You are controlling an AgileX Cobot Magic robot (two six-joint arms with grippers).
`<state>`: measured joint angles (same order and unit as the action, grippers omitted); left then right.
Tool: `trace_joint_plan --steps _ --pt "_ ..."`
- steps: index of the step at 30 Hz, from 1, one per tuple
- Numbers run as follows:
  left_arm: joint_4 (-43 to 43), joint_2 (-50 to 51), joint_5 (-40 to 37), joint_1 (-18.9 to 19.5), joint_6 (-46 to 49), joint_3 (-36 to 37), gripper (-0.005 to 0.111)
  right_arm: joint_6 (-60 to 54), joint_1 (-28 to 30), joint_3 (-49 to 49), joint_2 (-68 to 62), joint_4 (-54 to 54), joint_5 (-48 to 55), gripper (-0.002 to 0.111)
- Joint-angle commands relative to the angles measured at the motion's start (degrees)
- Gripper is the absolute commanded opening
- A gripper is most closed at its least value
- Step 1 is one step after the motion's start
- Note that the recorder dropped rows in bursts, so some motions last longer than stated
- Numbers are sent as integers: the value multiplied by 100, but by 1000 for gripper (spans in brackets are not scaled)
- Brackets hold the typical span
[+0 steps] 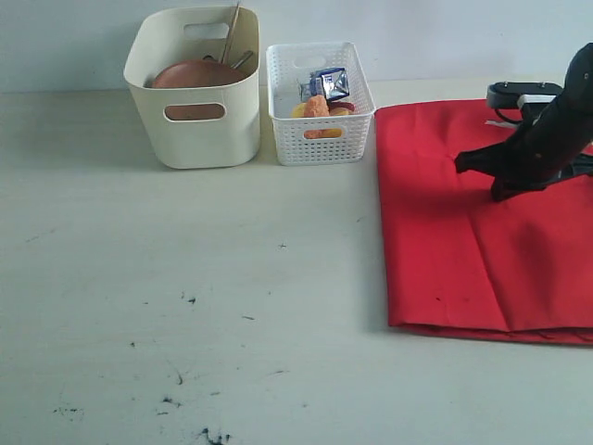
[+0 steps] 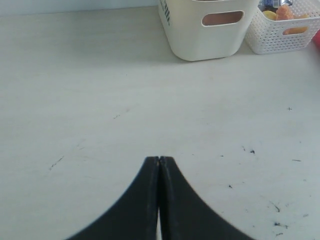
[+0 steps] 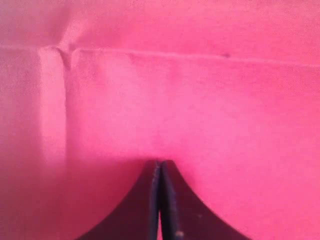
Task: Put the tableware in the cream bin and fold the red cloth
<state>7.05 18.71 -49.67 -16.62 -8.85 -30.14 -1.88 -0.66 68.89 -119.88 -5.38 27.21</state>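
The cream bin point(image 1: 195, 130) stands upright at the back of the pale tabletop point(image 1: 185, 297). Inside it, the round brown plate point(image 1: 196, 76) leans tilted, its colour showing through the oval handle cut-out. The wooden chopsticks point(image 1: 231, 30) stick up past the bin's rim, and a slim grey handle lies next to them; what it belongs to cannot be made out.

Just beside the cream bin, on its right in the exterior view, sits the white lattice basket point(image 1: 320, 139), holding a blue-and-white milk carton point(image 1: 330, 83) and orange and yellow food. The two containers are close, but a narrow gap separates them.

Further right of the bin, past the basket, the red cloth point(image 1: 482, 222) lies flat on the tabletop, with creases running across it and a darker band along its near edge.

The right arm point(image 1: 547, 139) is over the cloth. The right gripper point(image 3: 159, 163) has its fingers pressed together with nothing seen between them, and red fabric fills its view; whether they touch the cloth cannot be told.

The left gripper point(image 2: 159, 159) also has its fingers together and holds nothing. It is above bare tabletop, well apart from the cream bin.
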Motion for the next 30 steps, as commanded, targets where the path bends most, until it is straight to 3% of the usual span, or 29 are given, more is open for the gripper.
trace_joint_plan --steps 1,17,30 --pt "24 -30 -88 12 -55 11 0 -53 19 381 -688 -69 218 0" --pt "24 -30 -110 12 -55 11 0 -153 19 2548 -1896 -502 1014 0" --pt "24 -30 -110 12 -55 11 0 -92 19 3638 -2487 -817 1441 0"
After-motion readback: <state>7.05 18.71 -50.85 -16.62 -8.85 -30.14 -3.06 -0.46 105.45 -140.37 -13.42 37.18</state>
